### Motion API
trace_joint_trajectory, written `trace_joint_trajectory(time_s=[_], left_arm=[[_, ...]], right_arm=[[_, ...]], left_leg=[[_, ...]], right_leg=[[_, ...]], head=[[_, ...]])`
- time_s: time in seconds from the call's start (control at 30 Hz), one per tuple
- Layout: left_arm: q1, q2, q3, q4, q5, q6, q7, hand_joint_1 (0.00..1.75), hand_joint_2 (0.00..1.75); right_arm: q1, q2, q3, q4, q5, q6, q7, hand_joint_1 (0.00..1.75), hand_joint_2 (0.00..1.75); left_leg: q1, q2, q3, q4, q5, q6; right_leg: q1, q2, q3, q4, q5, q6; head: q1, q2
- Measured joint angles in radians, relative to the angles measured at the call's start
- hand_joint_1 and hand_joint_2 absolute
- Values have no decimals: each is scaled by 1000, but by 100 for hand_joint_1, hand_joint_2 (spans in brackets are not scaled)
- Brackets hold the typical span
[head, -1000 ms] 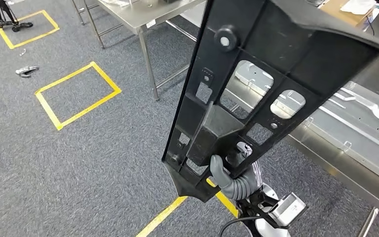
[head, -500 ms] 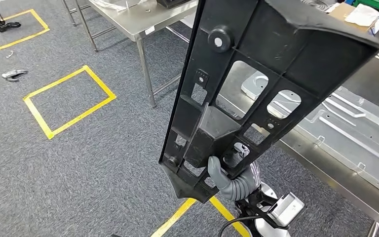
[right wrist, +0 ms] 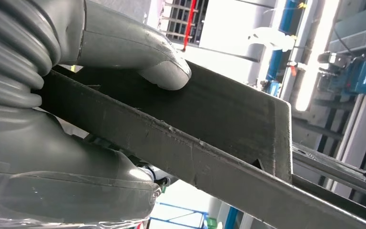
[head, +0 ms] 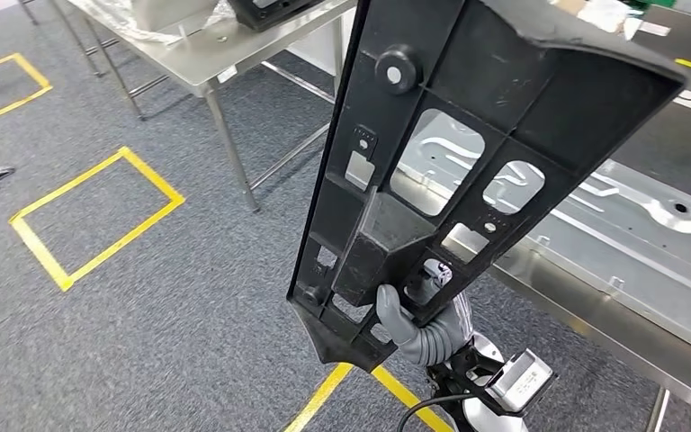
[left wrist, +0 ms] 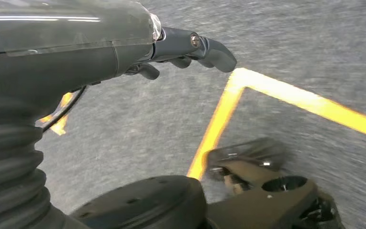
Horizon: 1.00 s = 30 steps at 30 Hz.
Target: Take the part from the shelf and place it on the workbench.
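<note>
Grey carpet with yellow tape lines slides left as the robot turns toward the shiny workbench at the right, so the big black part, held tight at its bottom by the right hand, is getting closer, while the left hand hangs with open fingers holding nothing.

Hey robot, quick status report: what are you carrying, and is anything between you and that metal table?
Right hand grips the long black ribbed plastic panel, held upright. Left hand holds nothing, hanging over grey carpet. Steel workbench close on the right, already carrying silver sheet-metal parts.
</note>
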State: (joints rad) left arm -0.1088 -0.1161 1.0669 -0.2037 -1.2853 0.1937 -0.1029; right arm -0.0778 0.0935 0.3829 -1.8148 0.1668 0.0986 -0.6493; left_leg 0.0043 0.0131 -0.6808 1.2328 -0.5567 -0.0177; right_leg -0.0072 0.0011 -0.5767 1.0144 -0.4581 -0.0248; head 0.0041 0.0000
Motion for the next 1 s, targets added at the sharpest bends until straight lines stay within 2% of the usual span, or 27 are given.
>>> trace_joint_trajectory(time_s=[0.03,0.07,0.1,0.13,0.2,0.23,0.27,0.33,0.37,0.43,0.5,0.53,0.57,0.6,0.63,0.7,0.73,0.77,0.83,0.87,0.93,1.0], left_arm=[[-2,0,0,0,0,0,-1,0,175],[-3,0,0,0,0,0,-2,0,175],[-4,0,0,0,0,0,-2,0,175],[-4,0,0,0,0,0,-1,0,175],[-1,1,0,0,0,1,1,0,175],[0,1,0,0,0,1,3,0,175],[0,1,0,0,0,1,3,0,175],[-1,1,0,0,0,2,5,0,175],[-1,2,0,0,0,2,7,0,175],[-1,2,0,0,0,3,9,0,175],[2,3,0,0,1,4,10,0,175],[3,3,0,0,1,4,10,0,175],[4,4,0,0,1,4,10,0,175],[4,3,0,0,1,4,10,0,175],[4,3,0,0,1,4,10,0,175],[4,3,0,0,1,4,8,0,175],[4,3,0,0,1,4,6,0,175],[4,3,0,0,1,4,4,0,175],[3,4,0,0,0,3,2,0,175],[1,4,0,0,0,2,1,0,175],[0,4,0,0,-1,1,-1,0,175],[2,5,0,0,-1,1,-5,0,175]], right_arm=[[0,0,0,0,0,1,0,175,175],[1,0,1,0,0,1,0,175,175],[1,0,1,0,0,2,0,175,175],[1,0,1,0,0,2,0,175,175],[0,0,3,0,0,5,0,175,175],[-1,1,4,0,1,6,0,175,175],[-1,1,4,-1,1,6,-1,175,175],[0,1,5,-4,3,5,-2,175,175],[0,1,5,-6,5,4,-2,175,175],[-1,0,5,-12,7,2,-5,175,175],[-2,0,5,-15,8,0,-7,175,175],[-1,-1,5,-15,9,-1,-8,175,175],[0,-1,5,-15,11,-1,-9,175,175],[0,-1,5,-15,13,-2,-10,175,175],[0,-2,5,-16,17,-2,-12,175,175],[-2,-2,5,-19,23,-4,-15,175,175],[-4,-2,5,-22,27,-5,-16,175,175],[-6,-2,5,-24,30,-7,-18,175,175],[-8,-3,5,-28,34,-10,-19,175,175],[-8,-4,5,-30,36,-12,-19,175,175],[-12,-4,6,-34,38,-16,-20,175,175],[-16,-5,8,-36,42,-25,-21,175,175]], left_leg=[[1,-2,-23,50,-15,-2],[2,-3,-32,70,-13,-3],[3,-3,-22,49,9,-3],[5,-8,5,-7,44,-1],[10,-38,69,-140,97,4],[10,-52,88,-181,107,7],[9,-61,97,-199,105,10],[9,-52,100,-206,105,20],[10,-45,103,-211,107,26],[12,-29,107,-221,112,39],[10,-11,108,-223,111,46],[8,-1,109,-223,109,47],[7,9,110,-222,108,48],[7,19,111,-222,106,47],[6,27,115,-222,104,46],[3,42,123,-220,97,41],[0,48,126,-220,94,37],[-2,55,128,-219,91,33],[-4,71,132,-222,88,23],[-3,70,133,-219,84,18],[-1,42,119,-177,53,7],[4,5,63,-55,-10,0]], right_leg=[[0,9,0,1,0,0],[1,18,1,2,-1,0],[1,29,2,3,-1,0],[0,40,3,4,-2,2],[0,61,2,9,-6,9],[0,70,0,11,-7,14],[-1,76,-3,12,-6,20],[-3,86,-6,10,-5,34],[-3,79,-7,15,-10,39],[-1,45,-35,75,-49,47],[-2,15,-98,202,-111,52],[-3,11,-127,257,-129,54],[-4,9,-145,287,-131,56],[-5,6,-141,275,-111,56],[-5,0,-118,226,-77,54],[1,-35,-46,85,-13,44],[6,-49,-23,36,3,38],[10,-59,-11,10,7,33],[11,-45,-13,3,6,25],[8,-36,-11,-1,8,21],[1,-19,-7,-9,14,10],[-2,-2,-5,-10,16,5]], head=[[0,0],[0,0],[0,0],[0,0],[0,0],[0,0],[0,0],[1,0],[1,0],[3,0],[5,0],[5,0],[5,0],[5,0],[5,0],[5,0],[4,0],[4,0],[4,0],[4,0],[3,0],[2,0]])
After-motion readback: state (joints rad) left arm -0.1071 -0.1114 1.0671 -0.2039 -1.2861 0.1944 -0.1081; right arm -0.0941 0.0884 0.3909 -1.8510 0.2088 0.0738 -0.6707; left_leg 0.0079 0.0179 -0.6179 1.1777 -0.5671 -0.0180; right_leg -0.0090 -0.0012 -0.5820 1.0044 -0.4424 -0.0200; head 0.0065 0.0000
